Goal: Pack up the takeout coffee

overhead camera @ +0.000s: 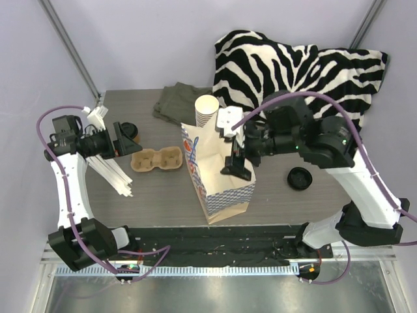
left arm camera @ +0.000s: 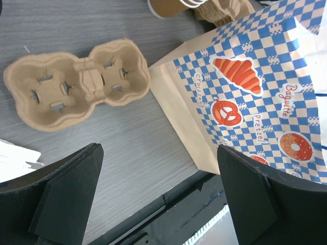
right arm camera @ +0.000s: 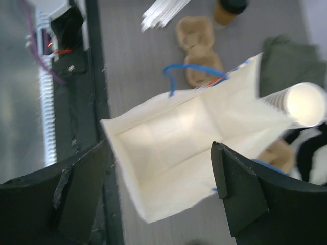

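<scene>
Takeout coffee [overhead camera: 128, 130]: it stands upright on the table at the left, lid on, just beside the left gripper [left arm camera: 157, 153] and well apart from the paper bag [overhead camera: 225, 195]. The 2 claws are released and empty; the right gripper [right arm camera: 159, 148] hangs over the bag's mouth. Treat the cup as light, thin-walled and probably crushable. Grip it mid-body, below the lid, with gentle pressure, and keep it upright.

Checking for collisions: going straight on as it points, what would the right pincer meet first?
Likely the paper bag: the right pincer points into its open mouth, which looks empty, so its inner floor comes first; depth is unclear.
</scene>
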